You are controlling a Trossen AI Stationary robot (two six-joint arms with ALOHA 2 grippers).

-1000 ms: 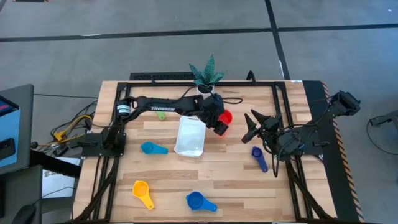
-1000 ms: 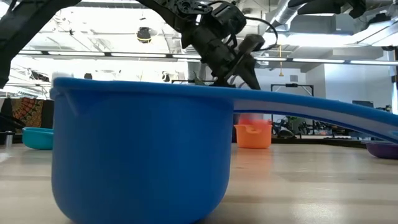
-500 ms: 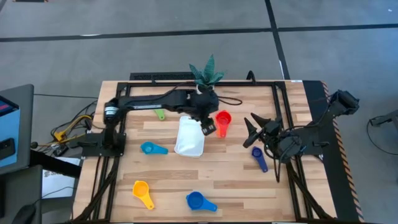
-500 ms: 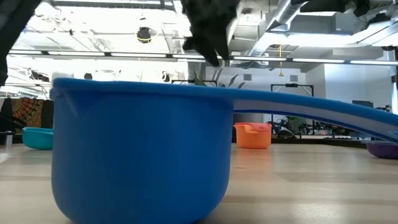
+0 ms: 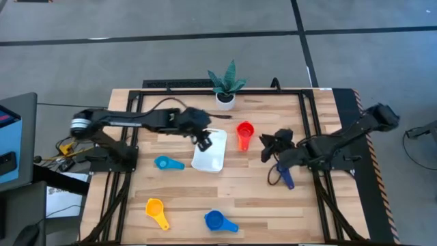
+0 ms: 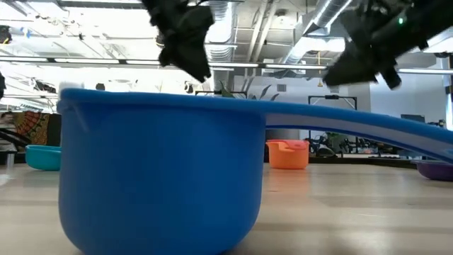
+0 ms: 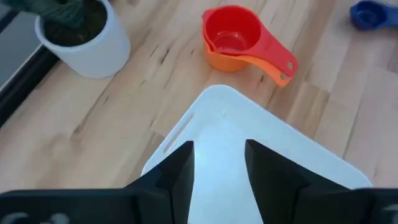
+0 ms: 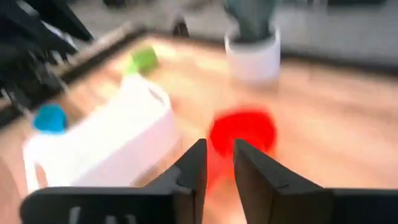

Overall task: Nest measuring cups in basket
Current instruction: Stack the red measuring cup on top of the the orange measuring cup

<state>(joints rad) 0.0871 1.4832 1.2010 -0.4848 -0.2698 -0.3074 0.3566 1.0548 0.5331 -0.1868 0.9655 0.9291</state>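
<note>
In the high view the white basket (image 5: pixel 212 154) lies mid-table. My left gripper (image 5: pixel 203 142) hovers open over its far-left corner; the left wrist view shows the basket (image 7: pixel 261 149) under the fingers. The red cup (image 5: pixel 244 131) sits nested in the orange one (image 7: pixel 249 62), right of the basket. My right gripper (image 5: pixel 268 146) is open just right of that pair and touches nothing. The light blue cup (image 5: pixel 167 163), yellow cup (image 5: pixel 157 212), blue cup (image 5: pixel 220 221) and navy cup (image 5: pixel 285 174) lie on the table. The green cup (image 8: pixel 144 60) shows only in the right wrist view.
A white plant pot (image 5: pixel 225 98) stands at the far edge behind the basket. A black frame (image 5: pixel 311 116) runs around the tabletop. In the low view the blue cup (image 6: pixel 159 177) fills the foreground. Bare wood lies between the basket and the near-edge cups.
My left gripper has let go of the red cup, left it nested in the orange one, and drawn back toward the table's left, over the basket. My right gripper has moved left toward the red cup.
</note>
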